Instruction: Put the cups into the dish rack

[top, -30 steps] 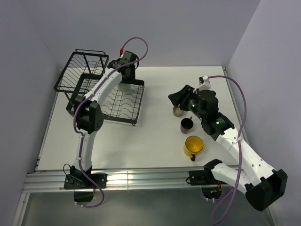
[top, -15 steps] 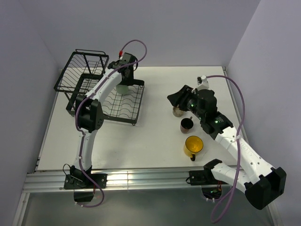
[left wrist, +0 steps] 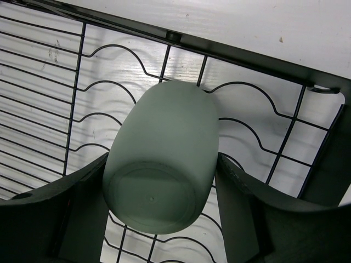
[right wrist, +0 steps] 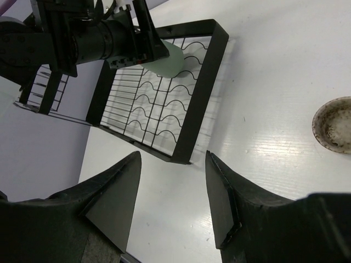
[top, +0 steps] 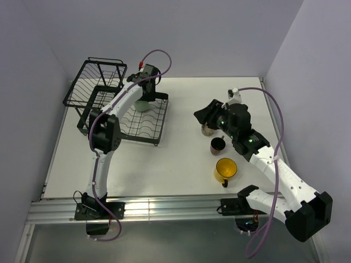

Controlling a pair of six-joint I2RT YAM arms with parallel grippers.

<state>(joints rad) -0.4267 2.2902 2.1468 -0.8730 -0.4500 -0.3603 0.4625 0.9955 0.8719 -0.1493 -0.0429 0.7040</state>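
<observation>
Left fingers (left wrist: pixel 77 219) clamp pale green tumbler (left wrist: pixel 164 159) at sides; base toward wrist, mouth pointing at dish rack (left wrist: pixel 247 57) tray wires, close. Right fingers (right wrist: pixel 112 203) wide apart, empty.

Your top camera looks down from behind both arms, while the camera on the left pincer (left wrist: pixel 159 197) sits close over the rack (left wrist: pixel 247 55) that the one on the right pincer (right wrist: pixel 173 197) sees from well apart.

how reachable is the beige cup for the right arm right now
Probably yes. The right arm's open fingers hover well above the beige cup, which stands upright, with nothing visible between them; the dark mug stands off to one side.
</observation>
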